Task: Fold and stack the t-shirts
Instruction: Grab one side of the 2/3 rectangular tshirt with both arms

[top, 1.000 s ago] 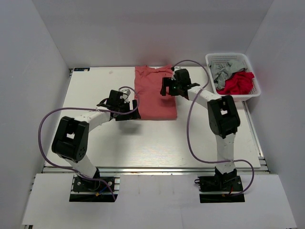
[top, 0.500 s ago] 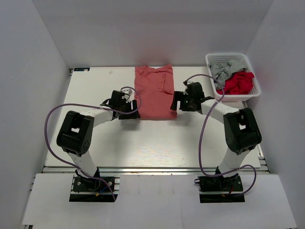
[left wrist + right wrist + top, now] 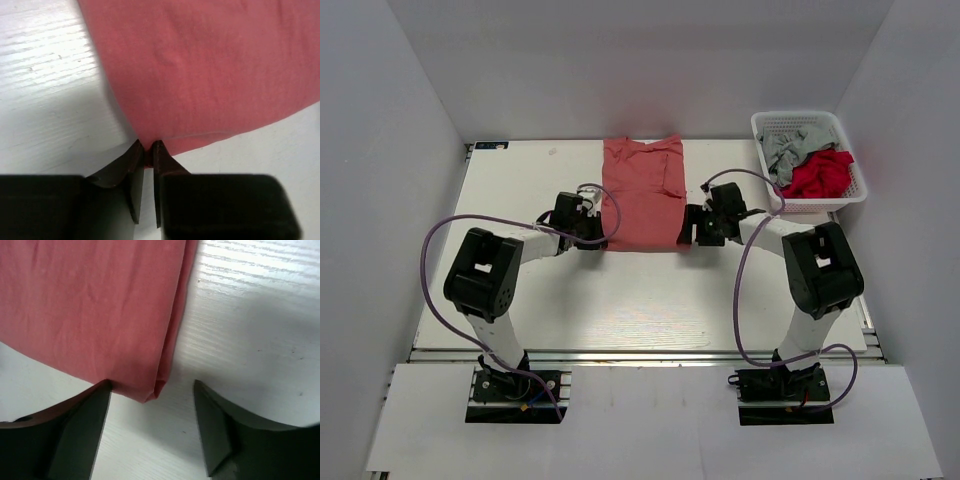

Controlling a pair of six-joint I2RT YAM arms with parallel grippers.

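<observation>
Salmon t-shirt [image 3: 640, 195] lay flat on the white table [image 3: 570, 300], folded into a narrow strip, collar at the far end. Left gripper [image 3: 148, 147] sat at the near-left corner, fingers pressed together with a sliver of the hem pinched between them. Right gripper [image 3: 152, 384] was at the near-right corner, fingers spread wide on either side of the folded edge, not touching the cloth. White basket [image 3: 820, 205] at the far right held grey cloth [image 3: 785, 150] and red cloth [image 3: 817, 175]
</observation>
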